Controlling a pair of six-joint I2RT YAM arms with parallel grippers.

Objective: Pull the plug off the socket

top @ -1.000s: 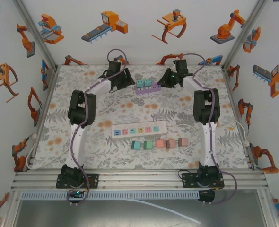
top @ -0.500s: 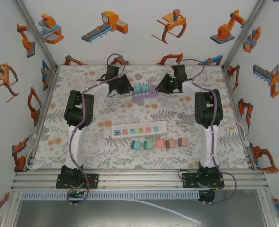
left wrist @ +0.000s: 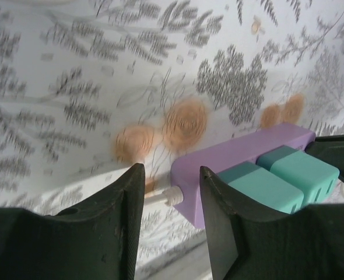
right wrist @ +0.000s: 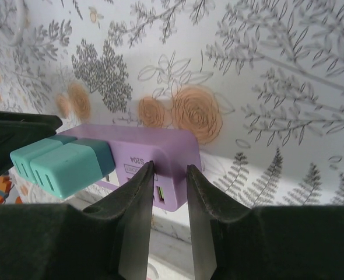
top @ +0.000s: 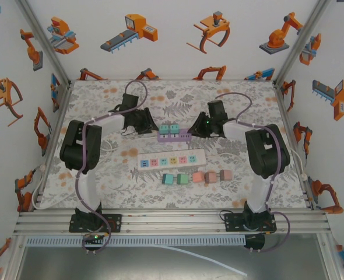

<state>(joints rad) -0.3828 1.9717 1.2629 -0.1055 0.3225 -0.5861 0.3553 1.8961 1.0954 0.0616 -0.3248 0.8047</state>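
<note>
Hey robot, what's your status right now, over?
Left gripper at one end of purple socket strip, right gripper at other, grip unclear. Two teal plugs seated. White power strip nearer, apart.

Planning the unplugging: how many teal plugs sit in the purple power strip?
2, side by side on the purple power strip, toward its left end in the top view: left teal plug and right teal plug. None looks hidden.

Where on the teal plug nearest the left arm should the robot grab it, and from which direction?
Probably by the two flat faces along the strip's long edges, coming straight down from above. The teal plug stands proud of the purple socket strip, but its twin sits tight beside it, so that face looks blocked.
</note>
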